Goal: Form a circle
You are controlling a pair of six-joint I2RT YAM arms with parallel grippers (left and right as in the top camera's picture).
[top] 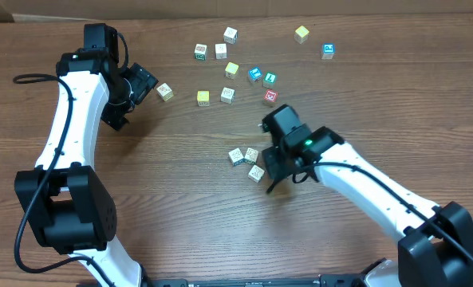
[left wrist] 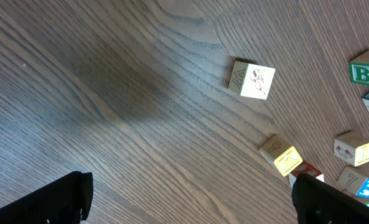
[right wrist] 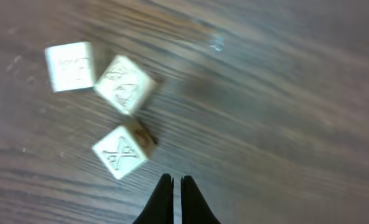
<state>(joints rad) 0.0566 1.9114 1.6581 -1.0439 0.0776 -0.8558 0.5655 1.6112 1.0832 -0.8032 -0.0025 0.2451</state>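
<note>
Brown wood-grain tabletop [top: 180, 207], on which the white right arm [top: 364, 179] is seen ending in a right pincer [right wrist: 177, 190] pressed shut on nothing, just beside the circle [top: 250, 158]. The left pincer [left wrist: 190, 199] is spread wide, well apart from it. The circle, near the tabletop's middle, is shown as three close-set cream cubes; their line prints are too blurred to be read.
</note>
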